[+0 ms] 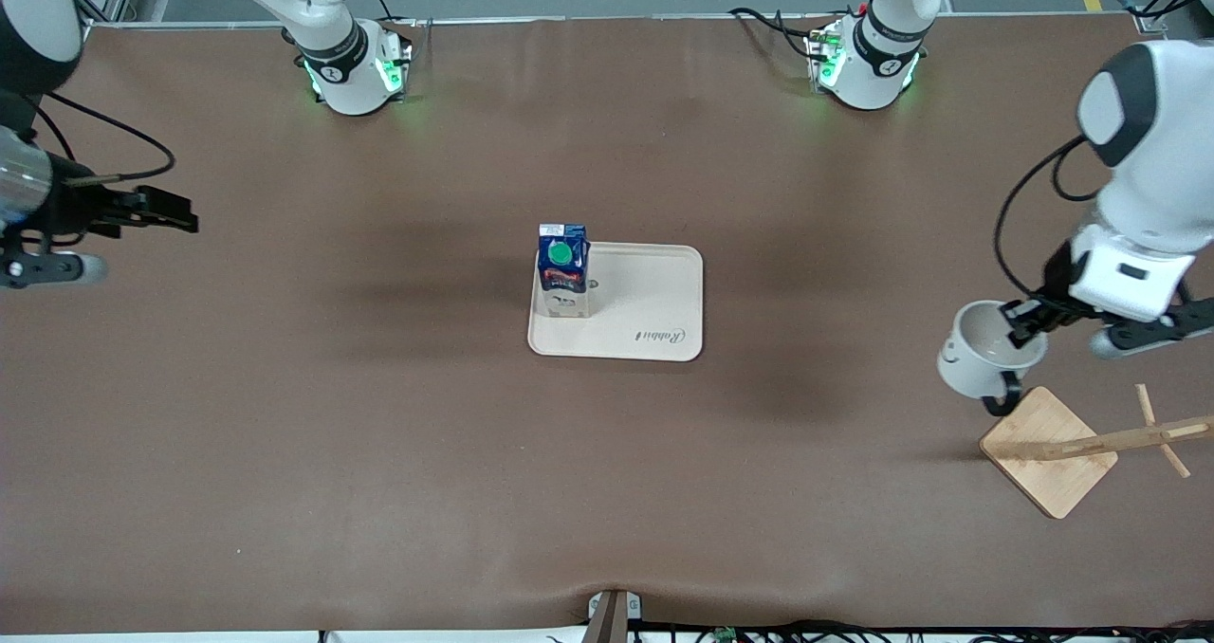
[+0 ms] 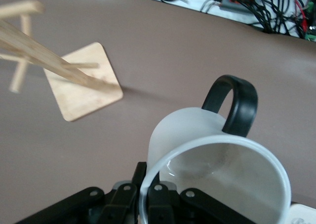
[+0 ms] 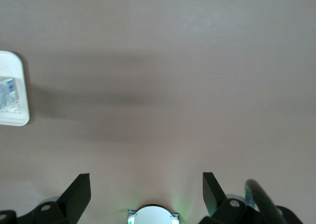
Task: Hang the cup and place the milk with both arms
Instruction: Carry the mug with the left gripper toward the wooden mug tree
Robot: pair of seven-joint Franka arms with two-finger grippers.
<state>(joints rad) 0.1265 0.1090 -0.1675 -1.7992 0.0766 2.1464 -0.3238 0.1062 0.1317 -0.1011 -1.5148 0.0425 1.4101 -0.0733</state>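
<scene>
The white cup (image 1: 977, 354) hangs in the air at the left arm's end of the table, its black handle (image 2: 232, 105) pointing down toward the wooden rack. My left gripper (image 1: 1029, 323) is shut on the cup's rim (image 2: 148, 184), high above the table, off to the side of the rack's base. The milk (image 1: 562, 268), a blue and white carton with a green cap, stands upright on the cream tray (image 1: 654, 316) at the table's middle. My right gripper (image 1: 175, 211) is open and holds nothing, raised over the right arm's end of the table; its fingers (image 3: 79, 194) frame bare tabletop.
A wooden cup rack (image 1: 1091, 444) with a square base (image 1: 1048, 453) and pegs stands at the left arm's end, nearer to the front camera than the cup. The tray's corner with the carton shows in the right wrist view (image 3: 12, 91). Brown matting covers the table.
</scene>
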